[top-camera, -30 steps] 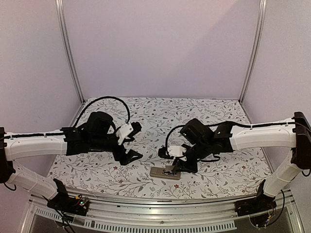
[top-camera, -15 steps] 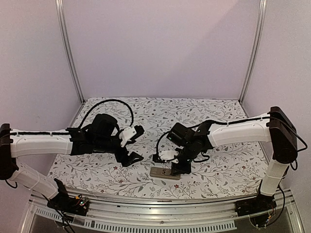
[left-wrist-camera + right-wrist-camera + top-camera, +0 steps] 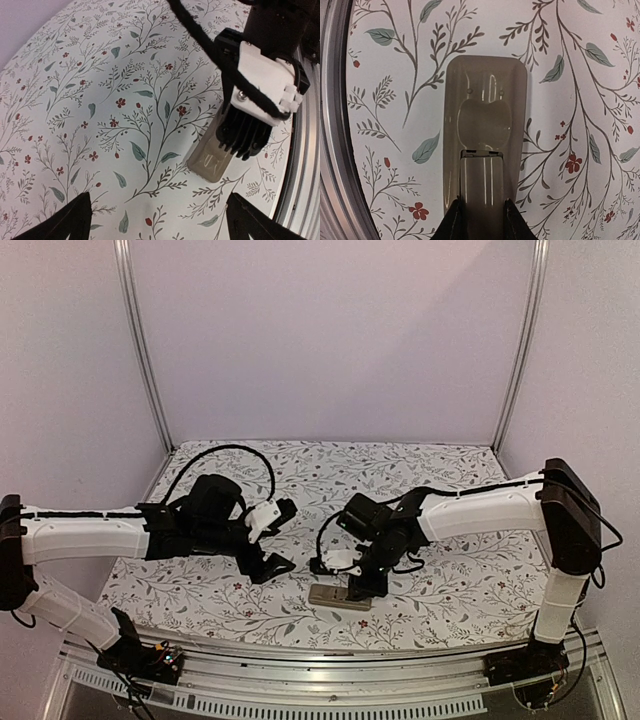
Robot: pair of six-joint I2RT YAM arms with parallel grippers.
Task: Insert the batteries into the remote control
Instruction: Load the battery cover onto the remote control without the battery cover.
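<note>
The left hand [image 3: 283,534] hovers above the floral surface [image 3: 440,475], fingers spread wide and holding nothing. The remote control [image 3: 333,596] lies back-up near the front edge, its long axis along that edge and its battery end to the right. The right hand [image 3: 362,586] sits over that end, fingertips [image 3: 454,222] narrowly parted and gripping what looks like the battery cover. Contact with the remote itself is unclear.

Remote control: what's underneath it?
The remote control lies back-up on the flowered tablecloth, which shows all around it. Its button side faces down, hidden. The right pincer covers part of one end with its tips.
</note>
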